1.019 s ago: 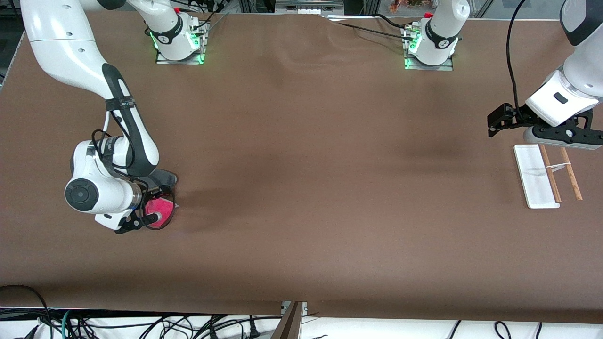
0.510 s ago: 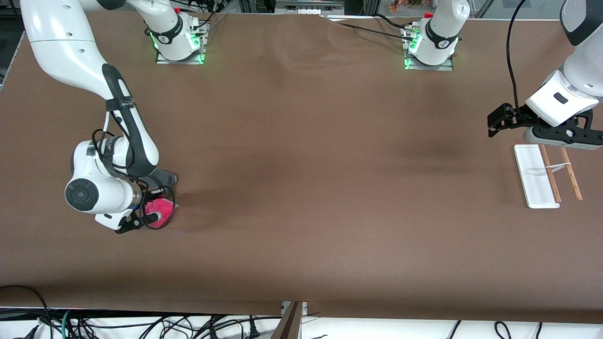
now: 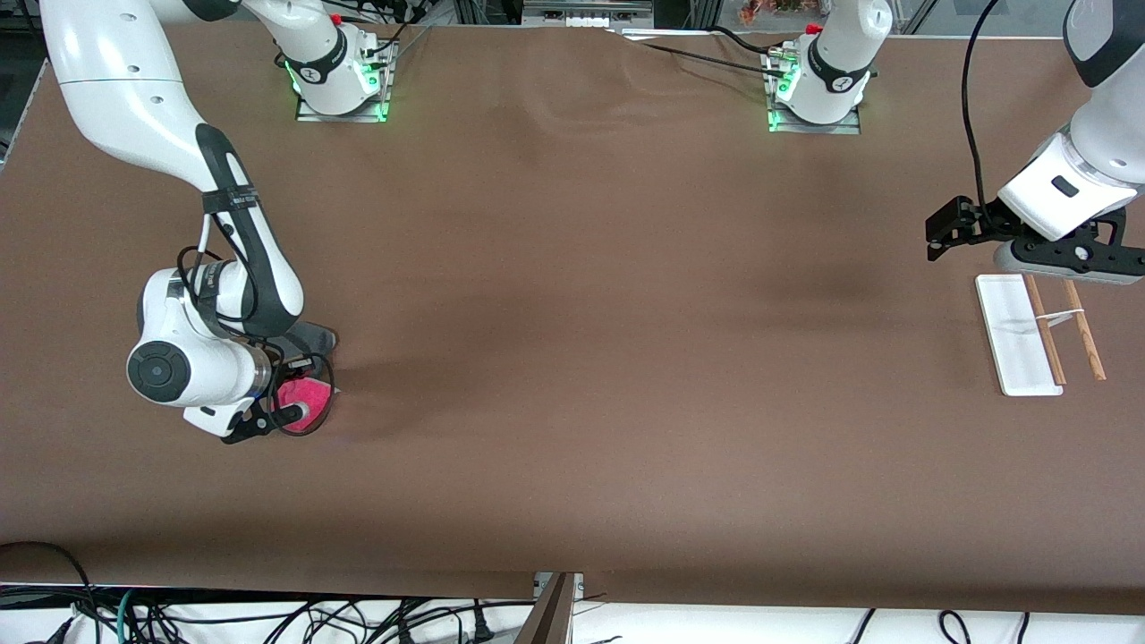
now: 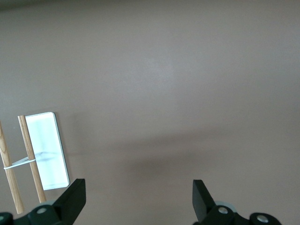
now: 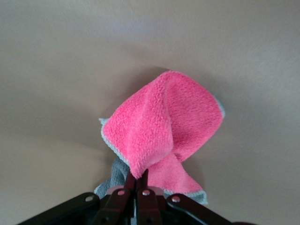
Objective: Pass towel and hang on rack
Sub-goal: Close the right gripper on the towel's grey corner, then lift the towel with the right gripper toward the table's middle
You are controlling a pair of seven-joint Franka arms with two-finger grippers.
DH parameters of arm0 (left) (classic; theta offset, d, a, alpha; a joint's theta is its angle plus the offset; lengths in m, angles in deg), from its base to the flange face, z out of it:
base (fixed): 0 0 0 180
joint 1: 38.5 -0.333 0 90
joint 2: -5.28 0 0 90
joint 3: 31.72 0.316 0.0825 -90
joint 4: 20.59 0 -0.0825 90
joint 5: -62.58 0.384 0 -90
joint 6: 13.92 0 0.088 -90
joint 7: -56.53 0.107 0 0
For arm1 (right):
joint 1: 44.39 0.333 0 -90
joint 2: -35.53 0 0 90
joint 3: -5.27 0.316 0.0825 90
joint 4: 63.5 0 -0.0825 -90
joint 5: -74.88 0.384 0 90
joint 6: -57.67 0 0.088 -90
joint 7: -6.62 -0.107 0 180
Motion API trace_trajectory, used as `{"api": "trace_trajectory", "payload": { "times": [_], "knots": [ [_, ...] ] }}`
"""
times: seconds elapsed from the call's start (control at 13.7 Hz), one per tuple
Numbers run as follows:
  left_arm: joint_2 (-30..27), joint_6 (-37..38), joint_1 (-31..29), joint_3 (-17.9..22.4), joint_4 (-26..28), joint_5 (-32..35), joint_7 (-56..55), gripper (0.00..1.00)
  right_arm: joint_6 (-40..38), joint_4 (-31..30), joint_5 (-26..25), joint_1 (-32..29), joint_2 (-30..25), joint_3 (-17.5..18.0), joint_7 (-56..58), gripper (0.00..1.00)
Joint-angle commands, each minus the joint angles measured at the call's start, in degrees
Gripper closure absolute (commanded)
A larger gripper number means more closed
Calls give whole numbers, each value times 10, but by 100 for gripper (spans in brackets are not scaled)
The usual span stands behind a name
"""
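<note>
Right pincer [image 5: 136,185]: sitting low at the right arm's end of the table [image 3: 572,358], its two black fingers [image 5: 125,187] pressed fully together and pinching a raised fold of the towel [image 5: 164,126].
Towel: lying on the table at the right arm's end, partly covered by the right arm's wrist in the front view [image 3: 300,394]; the pink side is facing up and bulging into a rounded hump, a pale edge is running round it, and the grey side is showing where the cloth is tucking under beside the fingers.
Left pincer [image 4: 136,199]: hanging in the air at the left arm's end of the table, over bare table just beside the rack [image 4: 44,150], its fingers [image 4: 75,199] spread wide apart and holding nothing; this arm is waiting.
Rack: resting on the table at the left arm's end [image 3: 1020,335], well apart from the towel; its flat white base [image 4: 47,140] is lying lengthwise, with two thin wooden rods [image 3: 1084,329] running parallel alongside it and a white clip [image 3: 1060,315] joining them.
Table: covered in plain brown, carrying the towel and the rack at its two ends.
</note>
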Motion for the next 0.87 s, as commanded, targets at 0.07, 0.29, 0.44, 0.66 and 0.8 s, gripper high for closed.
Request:
{"api": "trace_trajectory", "payload": {
  "times": [0.07,0.29,0.44,0.66,0.8],
  "knots": [
    [9,14,-3,0,-20,3,13,0,-20,20,7,11,-59,20,4,100],
    [9,14,-3,0,-21,3,13,0,-94,83,7,13,-74,76,-1,100],
    [9,14,-3,0,-20,3,13,0,-128,131,6,19,-74,115,-3,100],
    [9,15,-4,1,-20,3,13,0,-127,150,7,34,-74,165,-26,100],
    [10,16,-3,1,-19,3,13,0,-121,160,2,38,-74,214,-95,100]
  ]
}}
